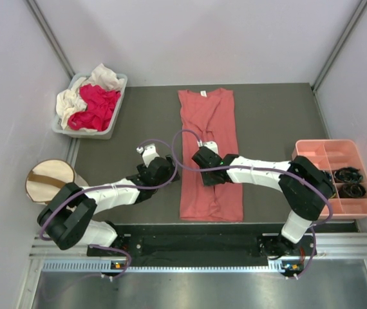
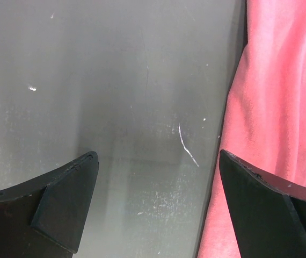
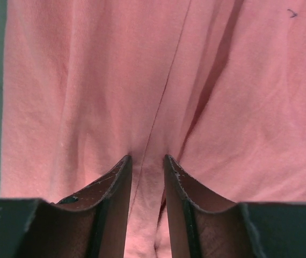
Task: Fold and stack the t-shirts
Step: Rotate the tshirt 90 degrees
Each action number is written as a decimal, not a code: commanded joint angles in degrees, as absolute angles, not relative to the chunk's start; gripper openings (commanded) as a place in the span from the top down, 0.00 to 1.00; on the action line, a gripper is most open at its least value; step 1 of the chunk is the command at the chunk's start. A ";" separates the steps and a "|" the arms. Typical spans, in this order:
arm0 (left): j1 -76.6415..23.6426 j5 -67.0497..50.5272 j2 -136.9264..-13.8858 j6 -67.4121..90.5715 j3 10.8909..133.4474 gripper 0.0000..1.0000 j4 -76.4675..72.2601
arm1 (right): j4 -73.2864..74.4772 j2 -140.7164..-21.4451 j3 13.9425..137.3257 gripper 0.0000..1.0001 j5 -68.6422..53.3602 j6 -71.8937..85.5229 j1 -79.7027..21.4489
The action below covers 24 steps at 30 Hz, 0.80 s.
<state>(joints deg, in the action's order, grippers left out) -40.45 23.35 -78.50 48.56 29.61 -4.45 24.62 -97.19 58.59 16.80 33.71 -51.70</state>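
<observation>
A long salmon-pink t-shirt [image 1: 206,122] lies folded into a narrow strip down the middle of the dark table, neck label at the far end. My right gripper [image 1: 204,166] presses down on its middle. In the right wrist view the jaws [image 3: 146,158] stand narrow with the pink cloth [image 3: 88,80] between them not yet pinched, creases running away from the tips. My left gripper [image 1: 165,170] hangs wide open over bare table [image 2: 115,80] just left of the shirt's edge [image 2: 282,107], nothing between its fingers [image 2: 157,156]. A magenta-red t-shirt [image 1: 96,106] and a cream-white one [image 1: 71,100] lie crumpled in a grey bin.
The grey bin [image 1: 114,122] sits at the far left corner. A cream drum-shaped bin [image 1: 48,180] with a brown strap stands off the table's left edge. A salmon-pink compartment tray [image 1: 328,149] with black items [image 1: 349,176] sits at the right edge.
</observation>
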 commanded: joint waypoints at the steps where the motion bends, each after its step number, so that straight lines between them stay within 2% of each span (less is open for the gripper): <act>1: -40.61 22.59 -79.72 49.75 28.39 0.01 4.31 | 22.15 -98.43 59.33 0.70 15.74 34.89 -53.09; 6: -40.69 22.76 -79.63 49.92 28.48 0.01 4.48 | 22.06 -99.14 59.59 0.73 15.29 34.89 -53.17; 9: -40.61 22.85 -79.63 50.01 28.48 0.01 4.48 | 22.24 -99.23 59.50 0.83 15.38 35.07 -53.17; 10: -40.61 22.76 -79.80 50.01 28.48 0.01 4.48 | 22.24 -99.32 59.41 0.92 15.47 35.07 -53.17; 11: -40.69 22.76 -79.89 50.10 28.56 0.01 4.31 | 22.41 -99.23 59.41 0.96 15.73 35.24 -53.17; 13: -40.61 22.68 -80.15 50.10 28.56 0.01 4.39 | 22.76 -98.79 59.24 1.00 16.34 35.51 -53.17; 24: -40.69 22.24 -81.65 50.10 29.09 0.01 4.04 | 25.93 -92.47 57.92 1.00 18.98 36.56 -53.17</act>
<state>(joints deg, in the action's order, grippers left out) -40.56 23.94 -78.78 48.60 29.95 -3.75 24.23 -97.12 58.48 16.62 35.53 -52.29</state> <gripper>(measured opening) 0.989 0.009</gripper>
